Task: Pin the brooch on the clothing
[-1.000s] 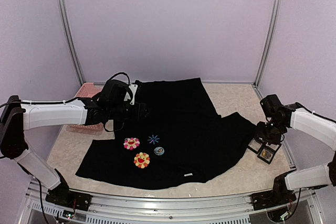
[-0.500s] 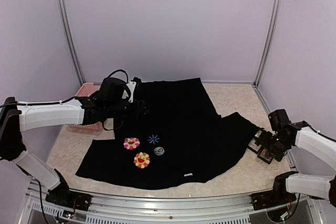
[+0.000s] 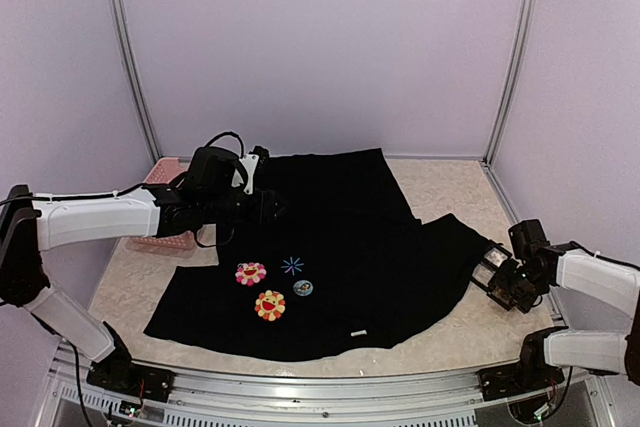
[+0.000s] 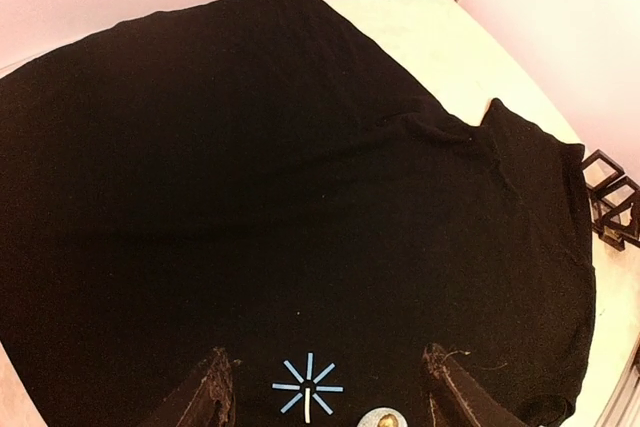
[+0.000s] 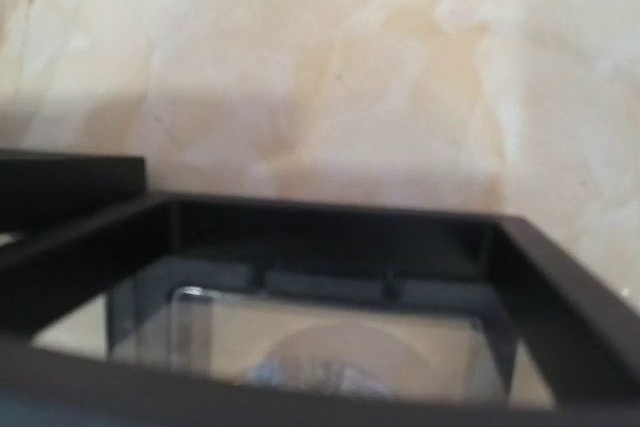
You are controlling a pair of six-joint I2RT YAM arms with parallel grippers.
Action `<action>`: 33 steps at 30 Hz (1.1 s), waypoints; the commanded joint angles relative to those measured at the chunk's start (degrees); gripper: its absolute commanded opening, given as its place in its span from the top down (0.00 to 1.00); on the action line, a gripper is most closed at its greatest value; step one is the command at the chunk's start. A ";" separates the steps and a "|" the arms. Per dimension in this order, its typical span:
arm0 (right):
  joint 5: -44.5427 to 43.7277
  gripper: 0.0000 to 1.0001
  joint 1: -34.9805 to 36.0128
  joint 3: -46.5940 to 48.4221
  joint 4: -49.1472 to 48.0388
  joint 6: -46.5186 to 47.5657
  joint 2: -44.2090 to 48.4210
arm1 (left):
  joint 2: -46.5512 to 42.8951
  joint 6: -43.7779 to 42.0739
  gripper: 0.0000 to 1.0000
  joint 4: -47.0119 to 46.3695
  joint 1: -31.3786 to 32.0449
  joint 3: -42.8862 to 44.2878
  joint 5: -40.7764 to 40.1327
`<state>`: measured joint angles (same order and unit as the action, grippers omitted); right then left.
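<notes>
I counted one black T-shirt (image 3: 350, 207), and on it two smiling flower patches, a pink flower (image 3: 250, 272) and an orange flower (image 3: 270, 305), plus one blue starburst (image 3: 293, 265), one round brooch (image 3: 303, 288) and one white label (image 3: 357, 333). I also saw one pink basket (image 3: 160, 174), some black-framed boxes (image 5: 330, 222) and two arms, the left arm (image 3: 100, 219) and the right arm (image 3: 598, 272).

I read the clothing (image 3: 340, 247) as matt black cloth, lightly wrinkled. The brooch (image 3: 303, 288) looks shiny to me. The table (image 3: 450, 192) is smooth, marbled beige. The frame posts (image 3: 125, 57) are brushed metal, the pink basket (image 3: 160, 244) plastic.
</notes>
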<state>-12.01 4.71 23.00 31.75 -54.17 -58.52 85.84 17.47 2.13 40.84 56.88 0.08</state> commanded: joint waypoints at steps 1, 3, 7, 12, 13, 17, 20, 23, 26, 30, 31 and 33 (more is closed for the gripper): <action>-1.01 0.31 -0.83 2.17 -0.46 3.24 -1.94 | 0.13 -0.69 0.40 -0.84 -0.58 -0.02 1.73; -2.93 0.31 -0.88 3.76 1.79 3.81 -3.14 | 0.12 -0.69 0.40 -0.90 -0.67 0.00 1.92; -4.86 0.28 -0.77 6.66 4.23 5.68 -3.79 | 0.53 -0.56 0.40 -0.90 -0.85 0.16 2.54; -5.47 0.35 -0.37 8.38 4.16 8.20 -4.97 | 0.71 -0.60 0.40 -0.90 -0.85 0.16 2.83; -4.71 0.37 -0.28 8.19 3.23 8.86 -5.21 | 0.65 -0.60 0.40 -0.90 -0.89 0.16 2.75; -2.36 0.39 -0.25 7.03 0.92 10.12 -6.26 | 0.94 -0.60 0.40 -0.83 -1.02 0.25 2.91; -1.05 0.38 -0.29 6.18 -0.48 11.09 -6.74 | 1.11 -0.52 0.40 -0.89 -1.02 0.24 2.98; 0.20 0.38 -0.26 5.30 -1.73 11.58 -7.30 | 1.54 -0.50 0.40 -0.62 -1.03 0.48 3.33; 1.83 0.36 -0.26 4.91 -2.95 12.04 -8.14 | 1.84 -0.60 0.41 -0.48 -1.03 0.60 3.55; 1.56 0.31 -0.26 4.99 -2.13 11.06 -9.41 | 1.99 -0.68 0.41 -0.17 -1.02 0.77 3.58; 1.64 0.31 -0.29 4.91 -2.14 11.05 -9.64 | 1.97 -0.62 0.41 -0.26 -1.04 0.85 3.71; 2.13 0.31 -0.27 4.62 -2.36 10.91 -10.00 | 1.96 -0.56 0.41 -0.29 -1.01 0.85 3.90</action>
<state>-11.03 4.71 28.69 30.04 -43.07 -67.59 87.31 17.47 2.17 40.14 56.88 2.92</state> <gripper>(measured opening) 0.694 0.595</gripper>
